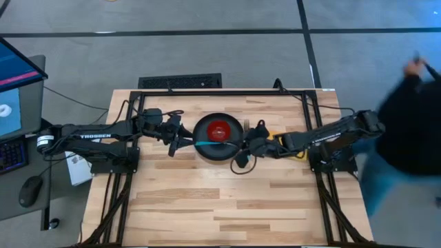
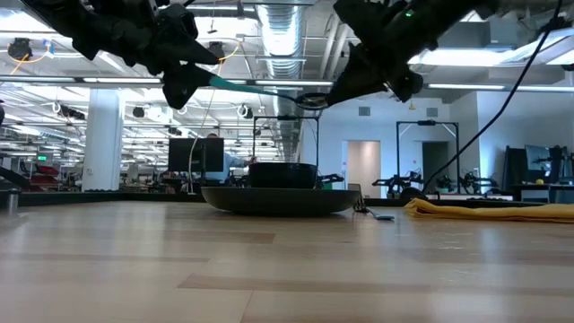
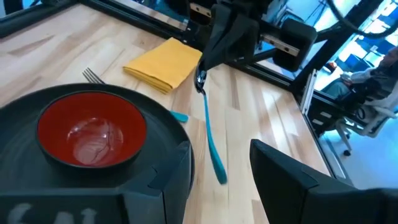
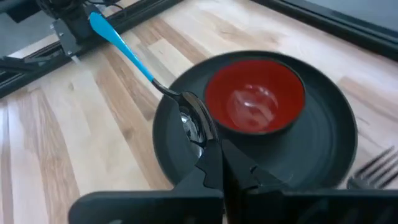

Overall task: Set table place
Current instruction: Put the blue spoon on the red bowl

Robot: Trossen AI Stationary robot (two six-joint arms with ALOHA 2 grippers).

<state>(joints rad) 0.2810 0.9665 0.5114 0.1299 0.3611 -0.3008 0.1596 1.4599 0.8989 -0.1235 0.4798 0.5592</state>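
Passing the spoon point(image 4: 146, 71) above the plate point(image 4: 323, 149): right fingers point(image 4: 214, 146) pinch its bowl, left fingers point(image 3: 217, 171) gape (next, close on handle).

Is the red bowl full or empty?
Empty. The red bowl sits upright on the black plate, and only its shiny bare inside shows.

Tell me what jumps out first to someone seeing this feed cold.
A blue-handled spoon hangs in the air above the black plate, its bowl end pinched in the shut right end effector, its handle reaching toward the open left end effector. The red bowl sits on the plate at mid-table. The yellow napkin lies to the plate's right, and fork tines show at the plate's edge.
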